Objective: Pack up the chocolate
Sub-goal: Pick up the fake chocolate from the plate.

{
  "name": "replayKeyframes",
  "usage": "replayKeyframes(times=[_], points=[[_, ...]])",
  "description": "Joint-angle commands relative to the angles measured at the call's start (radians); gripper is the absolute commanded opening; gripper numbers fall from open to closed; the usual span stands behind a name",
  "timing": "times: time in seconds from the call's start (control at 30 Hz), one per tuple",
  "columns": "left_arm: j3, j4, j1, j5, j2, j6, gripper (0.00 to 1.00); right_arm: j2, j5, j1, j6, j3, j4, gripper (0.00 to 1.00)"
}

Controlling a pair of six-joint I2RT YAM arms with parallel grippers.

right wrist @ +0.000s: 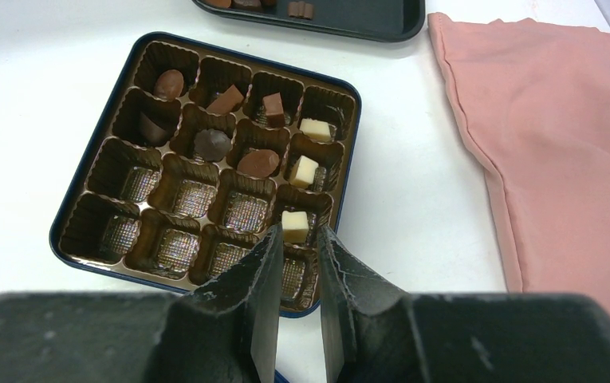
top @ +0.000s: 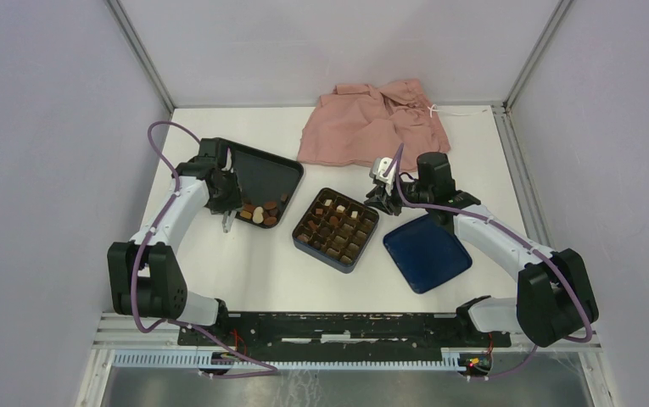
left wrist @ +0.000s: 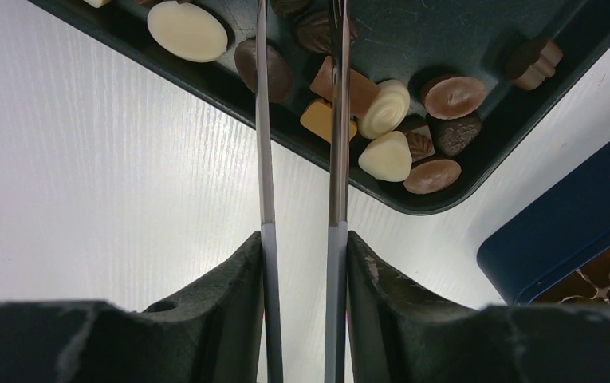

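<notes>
Loose chocolate (left wrist: 387, 155), dark, tan and cream pieces, lies in a corner of the black tray (left wrist: 461, 32). My left gripper (left wrist: 301, 235) is shut on metal tweezers (left wrist: 265, 159), whose two blades stand apart and reach over the pile; their tips run out of view. The dark blue box (right wrist: 86, 191) with a gridded insert holds several pieces. My right gripper (right wrist: 297, 231) hovers over the box's far right corner, narrowly open and empty, just short of a white cube (right wrist: 294, 226) in a cell. From above, the left gripper (top: 227, 208) is at the tray and the right gripper (top: 380, 197) beside the box (top: 304, 242).
The blue box lid (top: 427, 252) lies on the table under the right arm. A crumpled pink cloth (top: 372, 123) lies at the back, to the right of the tray (top: 265, 165). White table shows between tray and box.
</notes>
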Motion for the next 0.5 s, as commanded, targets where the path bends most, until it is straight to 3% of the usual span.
replayKeyframes(times=[0.0, 0.2, 0.4, 0.47], points=[[0.015, -0.007, 0.002, -0.021, -0.012, -0.011, 0.44, -0.001, -0.032, -0.002, -0.008, 0.044, 0.022, 0.28], [0.015, -0.009, 0.002, -0.007, -0.006, -0.014, 0.38, -0.002, -0.032, -0.001, -0.008, 0.044, 0.02, 0.28], [0.017, -0.011, 0.002, -0.01, -0.025, -0.023, 0.14, -0.001, -0.032, -0.002, -0.009, 0.044, 0.021, 0.28], [0.018, -0.002, 0.002, -0.016, -0.036, -0.029, 0.12, -0.001, -0.032, -0.002, -0.01, 0.045, 0.02, 0.28]])
